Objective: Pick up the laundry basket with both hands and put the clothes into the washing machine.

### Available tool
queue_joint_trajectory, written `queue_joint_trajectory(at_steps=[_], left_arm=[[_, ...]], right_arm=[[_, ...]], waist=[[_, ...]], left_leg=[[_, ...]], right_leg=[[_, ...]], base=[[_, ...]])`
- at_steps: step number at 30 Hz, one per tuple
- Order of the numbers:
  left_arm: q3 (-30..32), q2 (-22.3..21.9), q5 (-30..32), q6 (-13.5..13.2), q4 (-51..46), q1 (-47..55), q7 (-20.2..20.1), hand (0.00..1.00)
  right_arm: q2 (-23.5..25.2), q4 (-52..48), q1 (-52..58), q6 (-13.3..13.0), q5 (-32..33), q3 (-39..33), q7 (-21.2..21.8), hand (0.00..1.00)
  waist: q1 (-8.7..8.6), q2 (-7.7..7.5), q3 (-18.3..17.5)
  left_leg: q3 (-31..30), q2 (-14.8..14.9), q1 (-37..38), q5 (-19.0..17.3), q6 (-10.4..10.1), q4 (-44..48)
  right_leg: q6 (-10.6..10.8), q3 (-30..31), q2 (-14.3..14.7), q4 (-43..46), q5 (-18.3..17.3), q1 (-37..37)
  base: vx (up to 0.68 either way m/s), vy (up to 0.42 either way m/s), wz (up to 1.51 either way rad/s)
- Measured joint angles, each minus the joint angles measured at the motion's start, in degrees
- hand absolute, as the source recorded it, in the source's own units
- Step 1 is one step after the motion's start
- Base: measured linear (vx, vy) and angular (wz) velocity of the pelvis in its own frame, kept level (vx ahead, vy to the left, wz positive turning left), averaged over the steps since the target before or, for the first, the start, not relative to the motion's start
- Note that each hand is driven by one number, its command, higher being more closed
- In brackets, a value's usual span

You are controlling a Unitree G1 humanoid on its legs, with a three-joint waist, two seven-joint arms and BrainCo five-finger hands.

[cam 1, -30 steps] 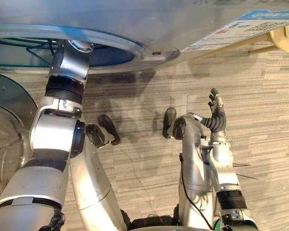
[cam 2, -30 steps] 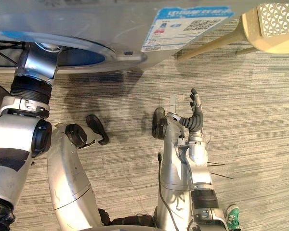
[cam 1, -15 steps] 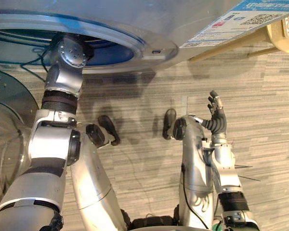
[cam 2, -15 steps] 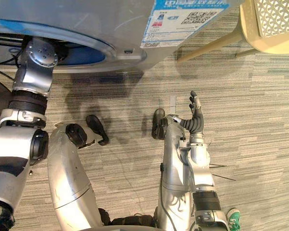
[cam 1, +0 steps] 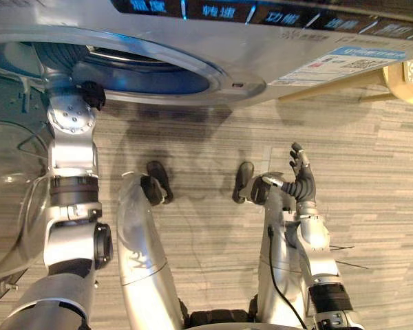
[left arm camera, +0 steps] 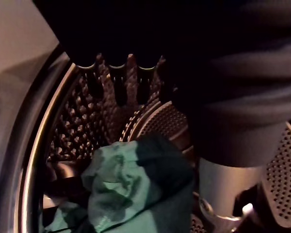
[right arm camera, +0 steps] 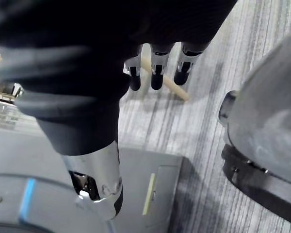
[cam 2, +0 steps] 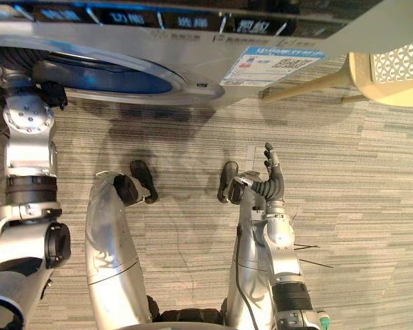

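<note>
- The washing machine [cam 1: 282, 48] runs along twelve o'clock, with its glass door [cam 1: 10, 199] swung open at nine.
- The left hand [left arm camera: 117, 82] is inside the drum [left arm camera: 70, 131], fingers straight and holding nothing. A green garment [left arm camera: 131, 184] lies in the drum near them.
- The right hand [cam 1: 301, 182] hangs at three o'clock above the floor, fingers straight, empty.

Clothes [left arm camera: 136, 184] in the drum [left arm camera: 72, 121] — chair [cam 2: 399, 72] right of washer [cam 2: 158, 41]
</note>
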Motion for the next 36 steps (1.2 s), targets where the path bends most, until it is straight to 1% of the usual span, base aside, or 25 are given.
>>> queue_joint_trajectory(at_steps=[3, 5, 6, 8, 9, 11, 12, 13, 14, 15, 16, 18, 20, 22, 24, 25, 26, 29, 30, 32, 33, 34, 35, 36], left_arm=[[0.7, -3.7, -0.3, 0.0, -1.4, 4.8, 0.2, 0.0], [0.8, -8.6, -1.5, -0.2, -2.8, 10.9, 1.1, 0.0], [0.8, -10.0, -2.2, -0.4, -2.9, 12.6, 1.3, 0.0], [0.2, -15.2, -4.4, -1.1, -3.5, 19.7, 1.9, 0.0], [-0.2, -16.4, -4.6, -1.4, -3.7, 21.8, 2.1, 0.0], [-2.8, -20.2, -8.9, -2.9, -3.6, 29.5, 1.7, 0.0], [-3.3, -20.8, -9.9, -3.4, -3.5, 31.8, 1.2, 0.0], [-4.6, -21.3, -11.9, -4.4, -2.6, 35.2, 0.4, 0.0], [-5.4, -21.6, -13.3, -4.8, -1.3, 37.0, -0.9, 0.0], [-7.3, -21.5, -14.2, -5.2, 1.6, 40.2, -3.1, 0.0], [-7.9, -21.5, -14.4, -5.2, 2.7, 41.5, -3.9, 0.0], [-9.1, -21.6, -14.4, -5.7, 6.4, 45.1, -5.9, 0.0], [-9.3, -21.5, -14.3, -5.8, 9.5, 47.0, -6.9, 0.0], [-9.3, -21.4, -13.8, -5.9, 14.4, 48.7, -8.2, 0.0], [-9.3, -21.0, -13.5, -6.1, 21.7, 49.1, -9.6, 0.0], [-9.3, -20.8, -13.0, -6.1, 23.5, 49.0, -9.9, 0.0], [-9.3, -20.5, -12.6, -6.1, 26.7, 48.8, -10.3, 0.0], [-9.2, -19.7, -10.6, -6.0, 31.3, 48.9, -10.2, 0.0], [-9.3, -19.7, -10.5, -6.0, 32.0, 48.9, -10.2, 0.0], [-9.4, -19.9, -10.5, -6.0, 34.0, 48.5, -10.2, 0.0], [-9.6, -20.3, -10.5, -6.1, 35.5, 47.9, -10.2, 0.0], [-10.5, -20.4, -10.5, -6.1, 36.9, 47.6, -10.2, 0.0], [-11.0, -20.4, -10.4, -6.1, 37.5, 47.5, -10.2, 0.0], [-11.3, -20.4, -10.0, -6.1, 38.6, 46.7, -10.2, 0.0]], right_arm=[[0.3, 0.0, 0.0, 0.7, -0.1, 0.0, 0.0, 0.0], [0.5, 0.0, 0.9, 1.5, -0.1, -0.1, -0.2, 0.0], [0.6, 0.0, 1.1, 1.7, -0.1, -0.1, -0.3, 0.0], [1.1, 0.0, 2.0, 2.0, -0.2, -0.2, -1.1, 0.0], [1.2, 0.1, 2.4, 2.1, -0.3, -0.4, -1.1, 0.0], [1.1, 1.1, 4.6, 2.4, -0.2, -1.1, -1.1, 0.0], [1.1, 1.8, 5.2, 2.4, -0.1, -1.1, -1.1, 0.0], [1.0, 3.6, 6.4, 2.7, 0.1, -1.2, -1.1, 0.0], [1.0, 5.0, 7.1, 3.3, 0.3, -1.3, -1.1, 0.0], [1.0, 7.1, 9.0, 4.1, 0.6, -1.4, -1.1, 0.0], [1.0, 7.7, 9.9, 4.2, 0.7, -1.3, -1.0, 0.0], [1.2, 9.3, 12.0, 4.5, 1.3, -0.9, -1.0, 0.0], [1.2, 9.9, 13.2, 4.6, 1.8, -0.9, -1.1, 0.0], [1.2, 11.6, 14.7, 4.6, 2.5, -1.2, -1.1, 0.0], [1.2, 17.1, 15.4, 4.6, 2.8, -1.6, -1.1, 0.0], [1.2, 19.0, 15.3, 4.6, 3.2, -1.9, -1.1, 0.0], [1.1, 22.5, 15.0, 4.6, 3.9, -2.3, -1.1, 0.0], [1.0, 28.2, 14.6, 4.8, 4.7, -2.4, -1.1, 0.0], [0.9, 28.8, 14.6, 4.8, 4.7, -2.4, -1.1, 0.0], [-0.2, 31.4, 13.6, 4.8, 4.7, -2.4, -1.1, 0.0], [-1.3, 32.9, 12.7, 4.8, 4.8, -2.4, -1.1, 0.0], [-2.0, 33.8, 12.1, 4.7, 4.9, -2.8, -1.1, 0.0], [-2.2, 34.3, 11.9, 4.7, 4.9, -3.4, -1.1, 0.0], [-2.1, 35.2, 11.7, 4.7, 5.5, -4.7, -1.1, 0.0]], waist=[[0.15, 0.24, -1.0], [0.33, 0.39, -3.1], [0.33, 0.43, -3.7], [0.4, 0.6, -4.6], [0.48, 0.7, -4.8], [0.55, 1.49, -6.3], [0.64, 1.56, -6.7], [0.91, 1.77, -7.8], [0.99, 2.37, -8.2], [1.79, 2.71, -9.2], [1.88, 2.75, -10.1], [1.88, 3.18, -12.3], [1.85, 3.23, -14.1], [1.82, 3.22, -16.3], [1.51, 3.56, -19.6], [1.47, 3.66, -20.1], [1.31, 4.08, -20.6], [1.19, 4.47, -20.8], [1.2, 4.51, -20.9], [1.04, 4.66, -21.0], [0.77, 5.11, -21.3], [0.2, 5.71, -21.7], [-0.06, 6.1, -21.9], [-0.02, 6.35, -22.2]], left_leg=[[-0.1, 0.0, 2.1, 0.4, -0.4, -1.8], [0.3, -0.2, 4.4, 0.7, -0.8, -4.1], [0.5, -0.2, 5.2, 0.8, -0.9, -4.8], [1.2, -0.3, 10.3, 1.1, -1.4, -8.0], [1.4, -0.3, 12.0, 1.1, -1.5, -8.9], [2.0, -1.1, 18.2, 1.8, -2.2, -13.4], [2.4, -1.2, 20.2, 2.0, -2.3, -14.7], [3.1, -1.6, 24.1, 2.4, -2.5, -17.3], [3.4, -1.9, 27.4, 2.4, -2.7, -19.6], [4.5, -2.4, 34.1, 3.6, -3.0, -24.0], [4.9, -2.6, 36.4, 3.9, -3.2, -25.8], [6.1, -3.3, 44.1, 5.5, -3.2, -32.4], [7.3, -3.6, 48.5, 6.5, -3.3, -36.6], [9.4, -4.5, 54.9, 8.1, -3.3, -42.9], [11.3, -5.5, 60.1, 10.7, -3.5, -50.5], [11.7, -5.8, 61.4, 11.5, -3.6, -52.3], [12.5, -6.1, 64.1, 12.8, -3.7, -55.7], [14.8, -6.2, 68.9, 13.3, -4.0, -58.6], [14.6, -6.2, 69.3, 13.3, -4.0, -58.6], [11.4, -7.0, 70.5, 13.3, -4.0, -58.3], [9.1, -7.7, 71.3, 13.3, -4.0, -59.0], [8.9, -8.0, 72.3, 13.3, -4.0, -60.4], [9.3, -8.1, 73.1, 13.3, -4.0, -61.4], [11.7, -8.3, 74.4, 13.3, -4.0, -63.1]], right_leg=[[-0.4, -0.7, 0.0, -1.5, 0.0, 2.3], [-0.5, -1.1, 0.1, -3.2, 0.0, 4.3], [-0.5, -1.1, 0.1, -3.9, 0.0, 5.0], [-0.5, -1.6, 0.1, -6.6, 0.0, 9.8], [-0.5, -1.7, 0.1, -7.5, 0.0, 11.3], [-0.6, -2.6, 0.0, -11.4, 0.0, 17.5], [-0.6, -2.7, -0.1, -12.5, 0.0, 19.4], [-0.6, -3.2, -0.1, -14.9, 0.0, 23.1], [-0.6, -3.9, -0.1, -17.2, 0.1, 26.9], [-0.5, -4.3, -0.1, -21.0, 0.7, 33.1], [-0.3, -4.4, -0.1, -22.7, 0.9, 35.2], [0.3, -5.3, 0.0, -28.8, 2.3, 42.7], [0.5, -5.6, 0.1, -32.9, 3.4, 46.8], [1.1, -5.6, 0.4, -38.4, 5.1, 52.1], [1.7, -5.4, 1.0, -45.5, 7.7, 56.2], [1.7, -5.2, 1.3, -47.4, 8.5, 57.2], [1.9, -4.9, 1.9, -50.8, 10.0, 59.5], [2.1, -2.1, 3.7, -55.6, 12.3, 63.0], [2.1, -1.4, 4.1, -56.2, 12.6, 63.4], [2.5, 1.6, 4.8, -58.4, 14.4, 64.3], [2.8, 3.5, 5.1, -60.1, 15.9, 64.4], [3.1, 5.0, 5.2, -62.2, 17.4, 64.7], [3.3, 5.9, 5.4, -63.7, 18.4, 64.9], [3.6, 8.7, 5.9, -66.6, 21.1, 64.8]], base=[[0.01, -0.07, 0.06], [0.02, -0.072, 0.05], [0.04, -0.067, 0.05], [0.06, -0.064, 0.07], [0.07, -0.069, 0.1], [0.11, -0.076, 0.17], [0.15, -0.086, 0.18], [0.14, -0.065, 0.16], [0.18, -0.043, 0.21], [0.16, -0.02, 0.16], [0.22, -0.022, 0.18], [0.2, 0.001, 0.11], [0.16, 0.013, -0.02], [0.16, 0.016, -0.12], [0.16, 0.032, -0.19], [0.16, 0.035, -0.21], [0.15, 0.038, -0.32], [0.11, 0.038, -0.46], [0.08, 0.015, -0.61], [0.04, -0.002, -0.73], [0.02, 0.043, -0.89], [0.0, 0.06, -0.83], [-0.03, 0.123, -0.95], [-0.05, 0.11, -1.03]])
